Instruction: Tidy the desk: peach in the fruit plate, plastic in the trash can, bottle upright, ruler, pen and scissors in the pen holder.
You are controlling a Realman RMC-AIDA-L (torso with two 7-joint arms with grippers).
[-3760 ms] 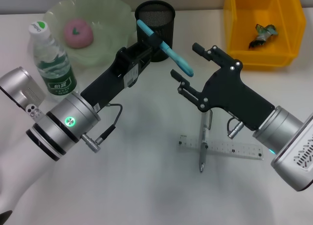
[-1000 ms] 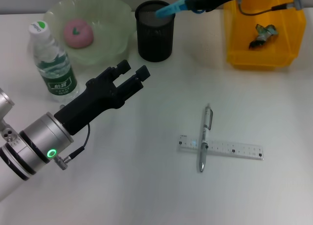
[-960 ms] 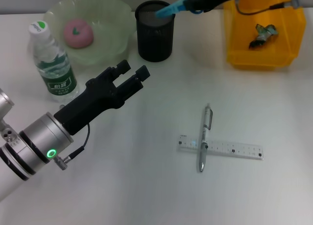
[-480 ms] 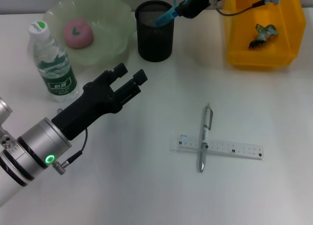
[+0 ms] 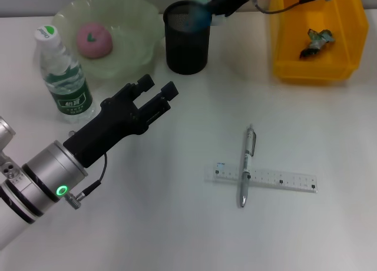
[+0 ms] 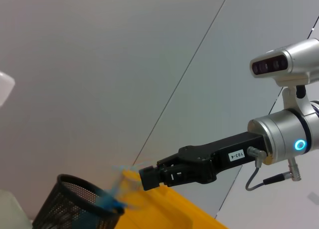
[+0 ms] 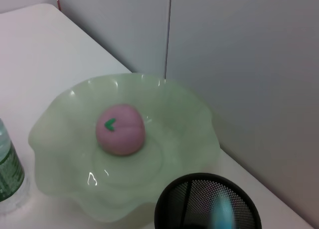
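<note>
The black mesh pen holder [image 5: 187, 38] stands at the back centre. My right gripper [image 5: 217, 3] hovers at its far rim, just starting to open. The blue scissors [image 5: 202, 7] show as a blur dropping into the holder; they are also blurred in the left wrist view [image 6: 117, 194] and the right wrist view [image 7: 222, 211]. A silver pen [image 5: 246, 165] lies across a clear ruler [image 5: 283, 180] at the front right. The pink peach [image 5: 93, 39] sits in the green fruit plate [image 5: 132, 23]. The bottle [image 5: 62, 73] stands upright. My left gripper [image 5: 156, 89] is open and empty, in front of the holder.
The yellow trash can [image 5: 294, 41] at the back right holds crumpled plastic [image 5: 316, 40]. The right arm reaches over it from the right. The left arm lies across the front left of the desk.
The right gripper carried the scissors over the holder, tipped them down and let go; they now fall in. The left arm drew back slightly toward the front left.
</note>
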